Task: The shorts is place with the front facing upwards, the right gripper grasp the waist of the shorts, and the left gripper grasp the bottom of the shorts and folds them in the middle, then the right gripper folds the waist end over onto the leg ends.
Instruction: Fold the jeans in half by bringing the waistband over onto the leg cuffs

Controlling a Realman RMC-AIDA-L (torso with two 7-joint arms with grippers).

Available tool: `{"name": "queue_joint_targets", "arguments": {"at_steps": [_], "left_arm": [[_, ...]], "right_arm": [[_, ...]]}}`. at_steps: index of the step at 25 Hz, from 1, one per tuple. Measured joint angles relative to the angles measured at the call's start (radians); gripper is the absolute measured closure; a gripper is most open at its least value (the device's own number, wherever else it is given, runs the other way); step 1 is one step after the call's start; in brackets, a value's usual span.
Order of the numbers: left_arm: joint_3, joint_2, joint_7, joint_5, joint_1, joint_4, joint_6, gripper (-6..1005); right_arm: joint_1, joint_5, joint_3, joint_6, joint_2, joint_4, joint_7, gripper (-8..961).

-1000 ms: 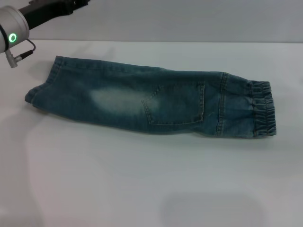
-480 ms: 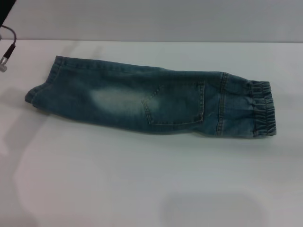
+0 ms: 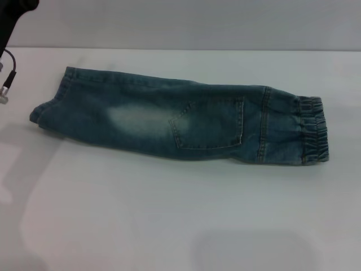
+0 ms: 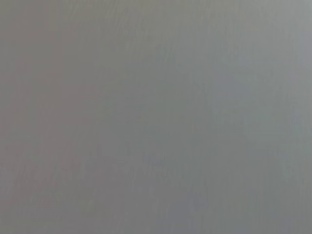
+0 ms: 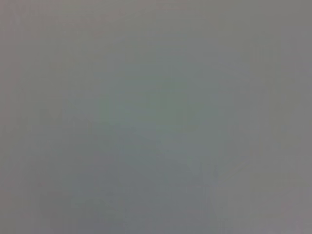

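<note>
Left gripper (image 3: 14, 11), seen only as a black piece at the far left corner of the head view, hangs above the table edge, well apart from the cloth and holding nothing that can be seen; whether it is wide or narrow cannot be told. A thin dark cable ending in a small silver plug (image 3: 5, 87) dangles just below it, over the white table (image 3: 169, 226). The right gripper does not appear in any view. Blue denim shorts (image 3: 169, 121) lie flat across the middle of the table, folded lengthwise into one long strip that runs from the robot's left to its right and slants slightly nearer toward the right. The waist (image 3: 313, 130), a darker, gathered and puckered elastic band, forms the right end of the strip. The leg ends (image 3: 51, 104), flat stitched hems lying one on the other, form the left end, nearest the black piece but not touching it. A square stitched patch pocket (image 3: 208, 124) faces up near the middle of the strip, and a pale faded patch (image 3: 135, 118) lies just to its left. Both wrist views show only a plain grey field with nothing to make out.
</note>
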Motion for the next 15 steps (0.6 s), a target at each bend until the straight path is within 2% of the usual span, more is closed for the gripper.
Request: {"name": "queue_joint_targets", "arguments": {"at_steps": [4,7,10,15], "left_arm": [[0.0,0.0,0.012,0.002,0.0,-0.021,0.002,155],[0.003,0.0,0.038,0.005,0.0,-0.028,0.004,156],[0.014,0.0,0.046,0.005,0.0,-0.029,0.007,156],[0.015,0.0,0.078,0.005,0.003,-0.03,0.023,155]], "right_arm": [[0.077,-0.266,-0.007,-0.106,-0.032,-0.094,0.205,502],[0.144,-0.4,-0.028,-0.195,-0.054,-0.114,0.295,501],[0.205,-0.465,-0.046,-0.28,-0.073,-0.09,0.33,500],[0.25,-0.523,-0.137,-0.318,-0.08,-0.034,0.369,501]]}}
